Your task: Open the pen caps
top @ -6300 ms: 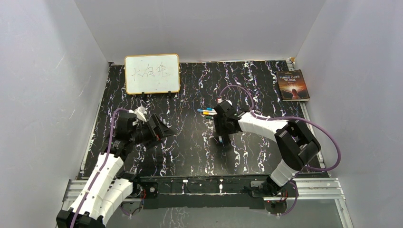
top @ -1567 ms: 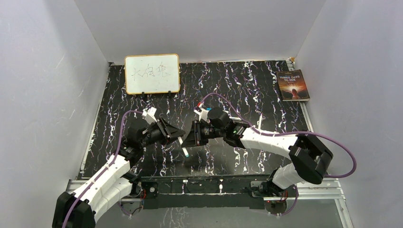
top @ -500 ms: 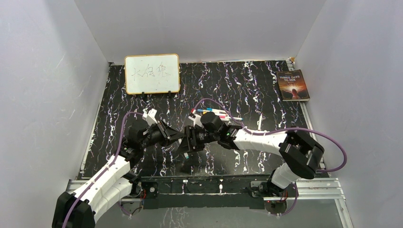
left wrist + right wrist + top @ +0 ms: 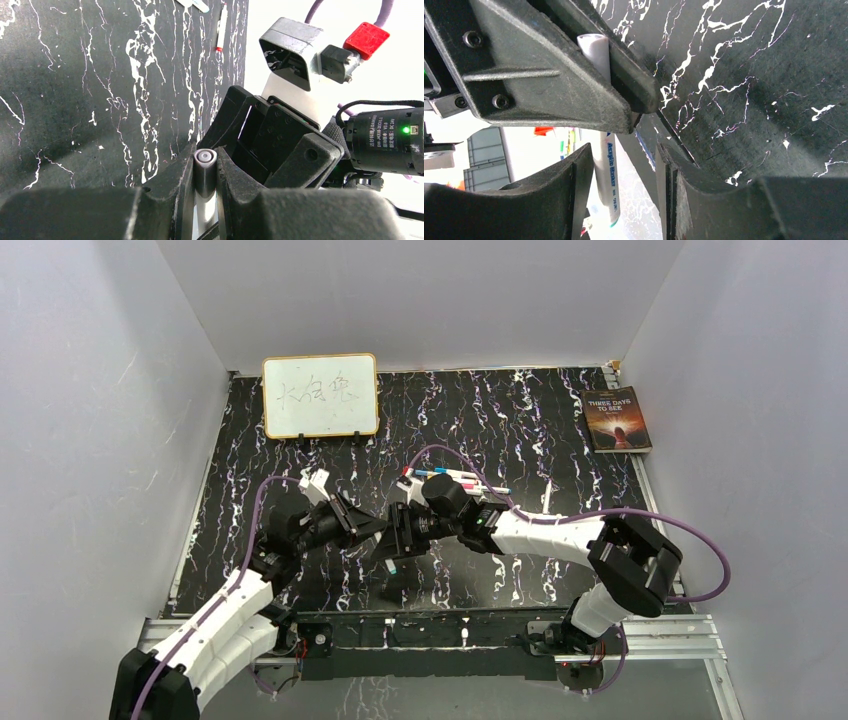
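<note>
My left gripper [image 4: 205,156] is shut on a white-barrelled pen [image 4: 205,175], whose grey end pokes out between the fingertips. In the top view the left gripper [image 4: 368,528] meets my right gripper [image 4: 398,540] at mid-table, and the pen's green end [image 4: 393,566] hangs below them. In the right wrist view the pen [image 4: 605,165] runs down out of the left gripper's fingers [image 4: 549,75] and between the jaws of my right gripper [image 4: 624,148]. Those jaws stand open: the barrel lies near one finger, with a gap to the other. Its green cap [image 4: 613,223] only just shows.
Several more pens [image 4: 455,478] lie together behind the grippers, one red-tipped [image 4: 220,30]. A framed whiteboard [image 4: 320,395] stands at the back left and a book [image 4: 616,420] lies at the back right. Grey walls close in the table on three sides.
The right gripper has come left from the pens on the table and now straddles the pen held by the left gripper. Over the last half second the arms have barely moved.
</note>
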